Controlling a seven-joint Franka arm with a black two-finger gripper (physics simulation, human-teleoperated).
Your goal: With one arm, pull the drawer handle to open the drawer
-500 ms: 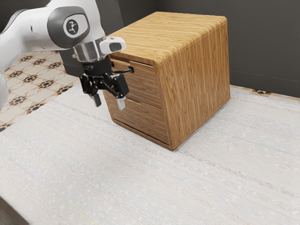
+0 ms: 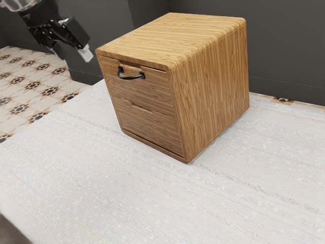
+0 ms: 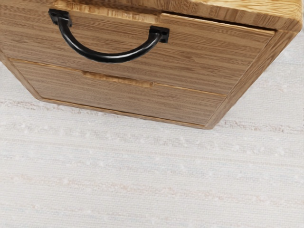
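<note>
Gripper (image 2: 72, 51) has pulled back up and away from the handle (image 2: 131, 77), now well apart from the drawer (image 2: 144, 90). Fingers spread, gripping nothing, touching nothing.

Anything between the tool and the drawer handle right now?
Nothing. In the exterior view the open tool hangs above and to the exterior view's left of the handle, with only air between them.

Arm (image 2: 25, 10) cut off at the frame edge behind the pincer (image 2: 71, 51). Wrist view: cabinet (image 3: 237, 7) ahead of the pincer, cropped at top and sides. Cannot tell whether the upper drawer (image 3: 199, 61) stands proud of the cabinet face.
</note>
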